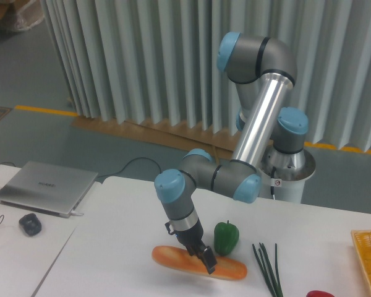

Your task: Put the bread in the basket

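The bread (173, 258), a long orange-golden loaf, lies flat on the white table (111, 235) near the front edge. My gripper (208, 264) points down over the middle of the loaf, its fingertips at the loaf's surface. I cannot tell whether the dark fingers grip it. The yellow-orange lattice basket (366, 247) shows partly at the far right edge, well away from the gripper.
A green pepper (226, 237) stands just behind the loaf, right of the gripper. Thin green stalks (269, 269) lie to its right. A red item (321, 294) peeks at the bottom edge. A laptop (44, 187) and mouse (30, 224) sit on the left desk.
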Motion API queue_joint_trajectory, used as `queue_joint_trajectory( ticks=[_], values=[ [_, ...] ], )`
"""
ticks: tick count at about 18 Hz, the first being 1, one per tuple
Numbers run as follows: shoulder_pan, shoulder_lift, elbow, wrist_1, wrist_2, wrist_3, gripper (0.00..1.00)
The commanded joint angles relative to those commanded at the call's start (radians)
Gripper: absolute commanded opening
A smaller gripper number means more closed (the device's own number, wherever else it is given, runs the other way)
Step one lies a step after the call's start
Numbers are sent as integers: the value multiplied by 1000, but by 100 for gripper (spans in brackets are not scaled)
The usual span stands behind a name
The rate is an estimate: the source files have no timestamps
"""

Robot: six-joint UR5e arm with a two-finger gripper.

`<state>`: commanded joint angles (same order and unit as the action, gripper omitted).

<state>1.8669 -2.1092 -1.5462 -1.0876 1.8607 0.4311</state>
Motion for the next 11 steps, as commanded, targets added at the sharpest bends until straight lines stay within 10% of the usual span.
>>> queue_joint_trajectory(
  ticks=[7,9,11],
  values=[
    [-25,-17,2,0,2,-25,100],
    [-22,-9,-3,0,2,-19,77],
    [-20,-6,-3,-2,2,-20,75]
  ],
)
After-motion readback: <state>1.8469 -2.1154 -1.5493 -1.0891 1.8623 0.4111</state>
